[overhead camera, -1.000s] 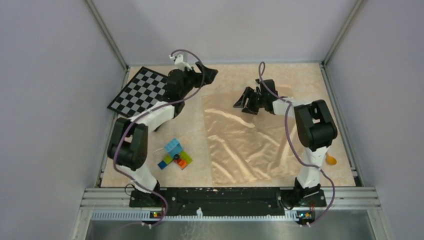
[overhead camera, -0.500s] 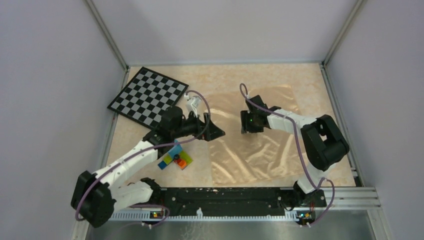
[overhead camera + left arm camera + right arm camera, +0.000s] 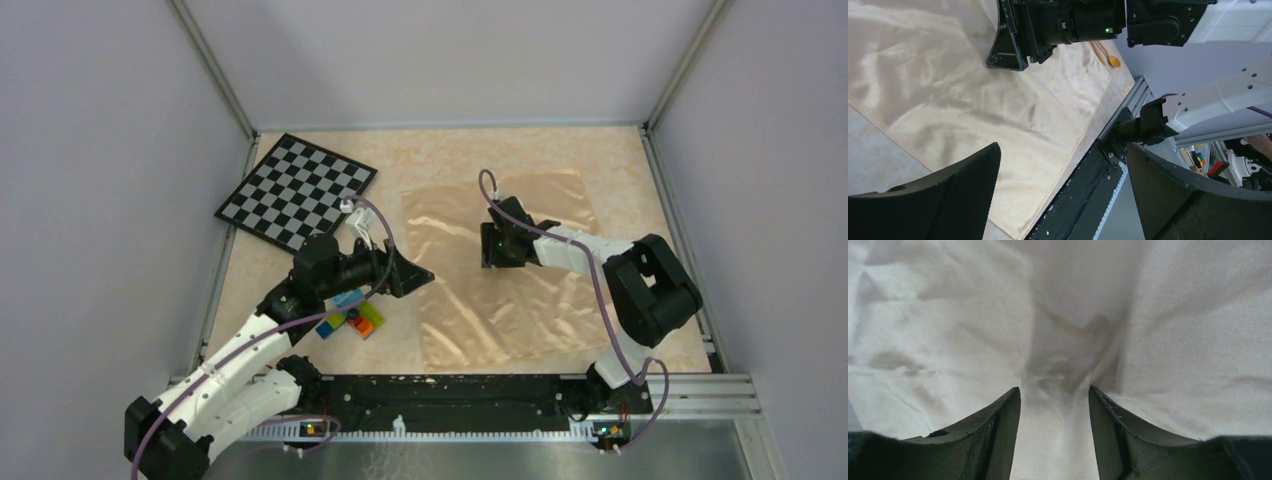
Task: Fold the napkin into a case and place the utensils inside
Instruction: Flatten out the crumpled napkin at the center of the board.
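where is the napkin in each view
Top external: napkin spread flat right of centre, beneath the right gripper.
Left wrist: napkin covers the upper left and middle.
Right wrist: napkin fills the frame, puckered ahead of the fingers.
Shared landmark: the right gripper, down at the napkin in all three.

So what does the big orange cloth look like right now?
The napkin is a shiny peach-orange cloth with a stitched hem, spread open on the table, creased all over. The right arm's jaws rest on it near its far middle, open, a pucker of cloth between them. The left arm's jaws are open by its left edge.
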Robot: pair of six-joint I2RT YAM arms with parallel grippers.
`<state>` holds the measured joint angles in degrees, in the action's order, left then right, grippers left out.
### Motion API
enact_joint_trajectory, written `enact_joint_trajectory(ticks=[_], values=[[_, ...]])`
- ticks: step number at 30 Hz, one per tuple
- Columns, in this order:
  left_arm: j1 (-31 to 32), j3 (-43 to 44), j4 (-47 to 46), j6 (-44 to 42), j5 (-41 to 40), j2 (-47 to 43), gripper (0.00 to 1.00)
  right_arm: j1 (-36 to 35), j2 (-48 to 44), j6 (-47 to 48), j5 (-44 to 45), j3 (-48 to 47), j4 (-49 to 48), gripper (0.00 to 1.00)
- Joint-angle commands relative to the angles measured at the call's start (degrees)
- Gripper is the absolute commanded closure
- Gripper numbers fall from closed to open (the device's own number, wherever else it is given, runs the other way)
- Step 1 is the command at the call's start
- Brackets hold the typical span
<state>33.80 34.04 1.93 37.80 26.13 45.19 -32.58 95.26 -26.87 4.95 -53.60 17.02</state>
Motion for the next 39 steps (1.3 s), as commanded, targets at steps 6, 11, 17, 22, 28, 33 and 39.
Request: enact_joint_trajectory(ticks=[6, 11, 17, 22, 28, 33, 39], values=[[0.0, -0.8, -0.5, -2.7, -0.6, 7.2, 0.01, -2.7, 10.4, -7.9, -3.9, -10.3, -6.9, 0.48], [0.0, 0.8, -4.2, -4.6, 0.3, 17.2, 0.01, -2.7, 14.3, -5.8, -2.1, -19.7, -0.4, 0.47], [0.0, 5.9, -5.3, -7.7, 0.0, 28.9, 0.01, -1.1, 5.7, -3.0, -2.5, -16.6, 2.0, 0.41], [0.0, 6.4, -9.2, -7.7, 0.2, 34.6, 0.01, 4.1, -2.9, -3.9, -3.9, -6.2, 0.4, 0.39], [0.0, 6.8, -13.9, -6.6, -0.2, 40.5, 0.02, 14.3, -8.6, -4.7, -8.1, 3.0, -2.6, 0.48], [0.0, 6.6, -15.9, -5.9, -1.3, 43.6, 0.02, 17.6, -9.0, -3.4, -6.7, 5.3, -3.5, 0.5], [-0.1, 9.9, -14.1, -6.6, -3.3, 50.0, 0.02, 20.8, -6.1, -2.7, -6.4, 6.1, -5.7, 0.5]])
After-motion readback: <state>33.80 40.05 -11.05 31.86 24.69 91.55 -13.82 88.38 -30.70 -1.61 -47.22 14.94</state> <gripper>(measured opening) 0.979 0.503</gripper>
